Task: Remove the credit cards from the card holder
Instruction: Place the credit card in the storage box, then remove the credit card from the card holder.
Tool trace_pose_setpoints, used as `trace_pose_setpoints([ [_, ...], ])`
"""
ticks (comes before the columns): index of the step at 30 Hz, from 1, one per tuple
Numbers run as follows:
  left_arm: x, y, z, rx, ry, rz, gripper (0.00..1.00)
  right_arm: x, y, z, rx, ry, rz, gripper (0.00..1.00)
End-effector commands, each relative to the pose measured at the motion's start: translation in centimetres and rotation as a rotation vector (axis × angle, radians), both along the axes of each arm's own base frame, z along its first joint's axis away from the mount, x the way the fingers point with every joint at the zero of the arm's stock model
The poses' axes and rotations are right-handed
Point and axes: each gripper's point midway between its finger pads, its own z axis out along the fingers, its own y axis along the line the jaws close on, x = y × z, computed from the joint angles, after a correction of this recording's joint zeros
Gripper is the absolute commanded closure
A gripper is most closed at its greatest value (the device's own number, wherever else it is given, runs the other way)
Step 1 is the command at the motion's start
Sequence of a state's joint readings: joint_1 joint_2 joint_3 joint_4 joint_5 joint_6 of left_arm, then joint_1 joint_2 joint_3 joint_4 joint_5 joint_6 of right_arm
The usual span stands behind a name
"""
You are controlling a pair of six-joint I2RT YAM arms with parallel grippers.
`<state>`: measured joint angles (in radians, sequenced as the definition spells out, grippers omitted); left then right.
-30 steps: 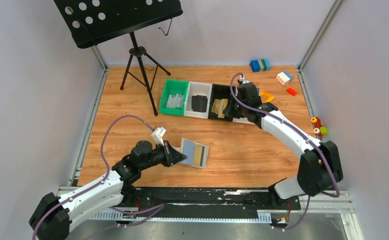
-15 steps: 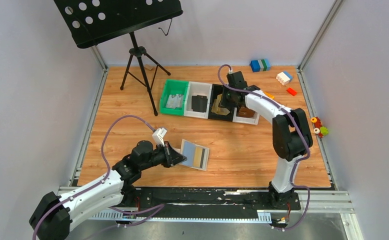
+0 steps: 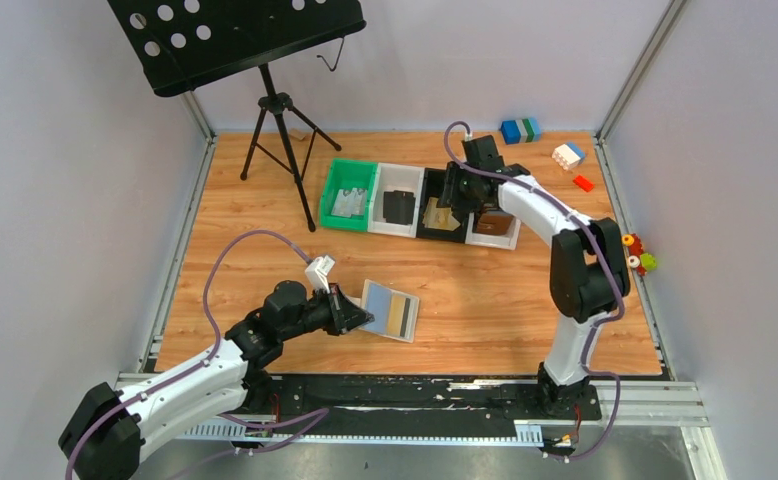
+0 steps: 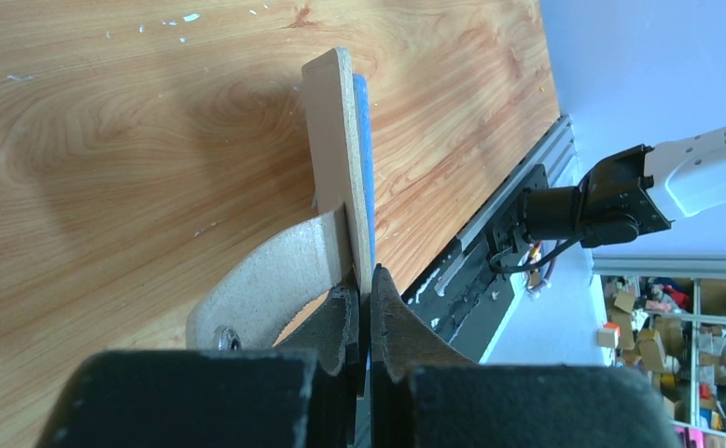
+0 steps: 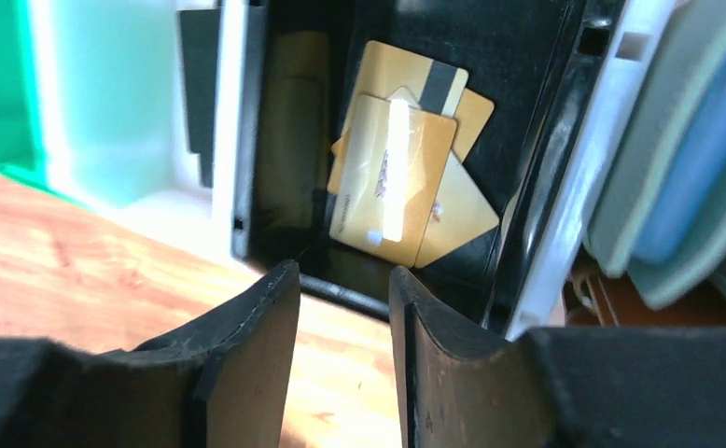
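Observation:
The card holder point(image 3: 380, 303) is held open above the wood, light blue-grey inside, with a gold card point(image 3: 398, 316) still in it. My left gripper point(image 3: 362, 319) is shut on its left edge. In the left wrist view the pale flap point(image 4: 331, 140) stands edge-on between the closed jaws of the left gripper point(image 4: 369, 280), the strap tab point(image 4: 257, 289) beside them. My right gripper point(image 3: 452, 205) hangs open and empty over the black bin point(image 3: 428, 232). At least four overlapping gold cards point(image 5: 397, 177) lie in the bin just beyond the right gripper point(image 5: 343, 275).
A row of bins stands at the back: a green bin point(image 3: 337, 175) with a silvery card point(image 3: 348, 203), a white bin point(image 3: 397, 175) with a black card point(image 3: 398, 206), and a bin of wallets point(image 3: 493, 224). A music stand point(image 3: 280, 140) stands back left. Toy bricks point(image 3: 520, 130) lie back right.
My right gripper moved farther back above the black bin, and its jaws have opened. The left gripper and the card holder have stayed put.

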<state>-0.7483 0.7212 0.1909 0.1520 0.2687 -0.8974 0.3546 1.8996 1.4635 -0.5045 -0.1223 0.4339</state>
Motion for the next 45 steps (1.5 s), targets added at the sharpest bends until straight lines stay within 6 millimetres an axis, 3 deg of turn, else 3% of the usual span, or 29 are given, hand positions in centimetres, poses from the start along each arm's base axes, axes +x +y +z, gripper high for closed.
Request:
trace_pose_setpoints([
  [1, 0.8, -0.8, 3.2, -0.056, -0.076, -0.012, 1.00, -1.4, 0.5, 7.1, 0.071, -0.156, 0.056, 0.54],
  [3, 0.8, -0.9, 3.4, -0.071, -0.075, -0.012, 1.00, -3.1, 1.2, 8.2, 0.117, -0.178, 0.096, 0.42],
  [7, 0.7, -1.3, 4.7, -0.145, -0.078, -0.015, 1.00, -7.0, 1.8, 9.6, 0.216, -0.210, 0.160, 0.08],
  [10, 0.4, -1.7, 5.9, -0.208, -0.077, -0.026, 1.00, -10.2, 1.9, 10.0, 0.285, -0.216, 0.201, 0.00],
  [21, -0.2, -2.4, 10.4, -0.422, -0.086, -0.056, 1.00, -19.7, 2.3, 11.0, 0.540, -0.232, 0.343, 0.01],
  [27, -0.8, -2.5, 12.4, -0.520, -0.083, -0.083, 1.00, -22.9, 2.4, 10.9, 0.652, -0.226, 0.375, 0.04],
  [33, -1.3, -2.6, 14.0, -0.592, -0.082, -0.113, 1.00, -24.5, 2.8, 10.7, 0.749, -0.198, 0.401, 0.09],
  [38, -1.4, -2.7, 14.8, -0.633, -0.080, -0.126, 1.00, -25.9, 3.1, 11.4, 0.825, -0.190, 0.437, 0.20],
  [45, -1.3, -2.8, 15.0, -0.643, -0.079, -0.130, 1.00, -27.4, 2.9, 12.6, 0.897, -0.200, 0.454, 0.48],
])
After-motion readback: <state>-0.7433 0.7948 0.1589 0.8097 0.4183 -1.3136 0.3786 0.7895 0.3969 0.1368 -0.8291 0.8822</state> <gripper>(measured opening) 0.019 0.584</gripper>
